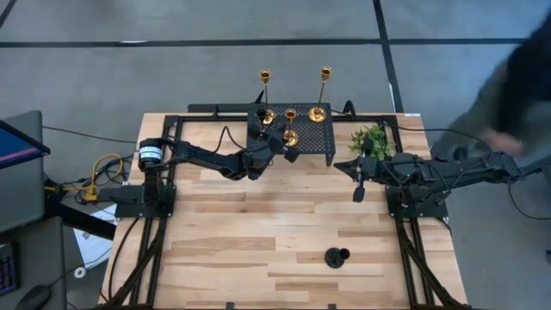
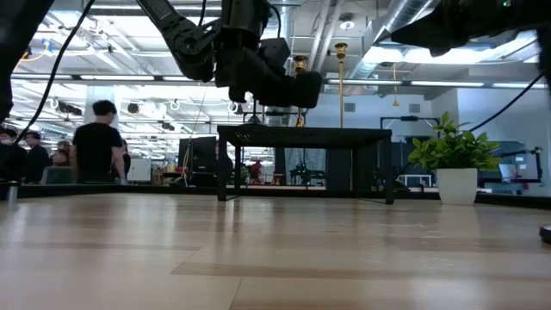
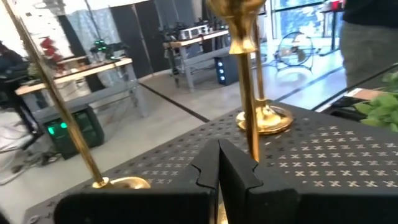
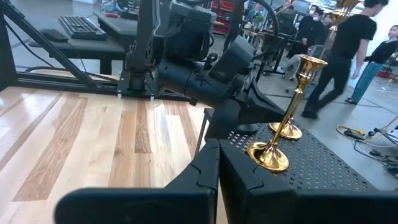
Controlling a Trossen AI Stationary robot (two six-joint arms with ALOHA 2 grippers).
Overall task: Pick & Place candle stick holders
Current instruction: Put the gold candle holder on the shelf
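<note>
Three gold candle stick holders stand by their round bases on the black mesh rack (image 1: 297,129) at the table's far side: two tall ones (image 1: 265,79) (image 1: 325,74) and a shorter one (image 1: 291,136) near the rack's front edge. A black holder (image 1: 337,257) stands alone on the near part of the table. My left gripper (image 3: 217,146) is shut and level at the rack's front edge, its tips right by the shorter holder's stem (image 3: 250,124). My right gripper (image 4: 217,146) hangs shut above the table to the right of the rack, holding nothing. My left gripper's shut fingertips (image 3: 239,165) stand against or just short of the lower stem (image 3: 252,149) of the shorter gold holder, coming at it level from the table's near side. I cannot tell whether they touch it. The holder stands upright on the rack.
A small green plant (image 1: 372,138) in a white pot stands right of the rack. A person (image 1: 516,77) moves beyond the table's far right corner. Bare wood lies between the rack and the black holder. Cables and a box lie off the table's left edge.
</note>
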